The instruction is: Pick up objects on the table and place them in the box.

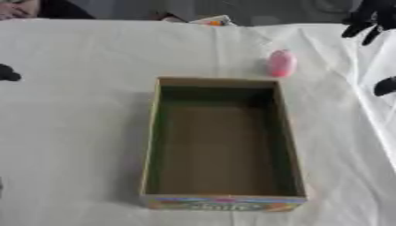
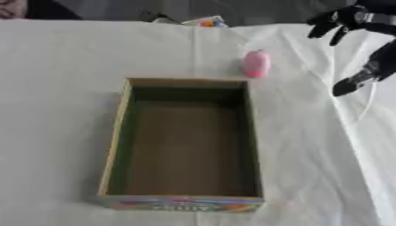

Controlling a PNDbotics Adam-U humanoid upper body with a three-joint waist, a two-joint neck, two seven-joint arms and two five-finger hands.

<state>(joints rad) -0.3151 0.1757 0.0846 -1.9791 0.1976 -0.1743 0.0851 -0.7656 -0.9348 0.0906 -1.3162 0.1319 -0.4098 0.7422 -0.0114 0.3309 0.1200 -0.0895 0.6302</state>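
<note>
Pink object standing off the box's far right corner; box open, long axis running away from me.

Pink object (image 2: 256, 63) upright on the bench (image 2: 62, 57), just beyond the box (image 2: 116, 137). My right robot hand (image 2: 348, 20) hangs far right, fingers relaxed, holding nothing.

White-clothed table (image 1: 70, 132) with open cardboard box (image 1: 222, 204), small pink object (image 1: 281, 63) just beyond it
</note>
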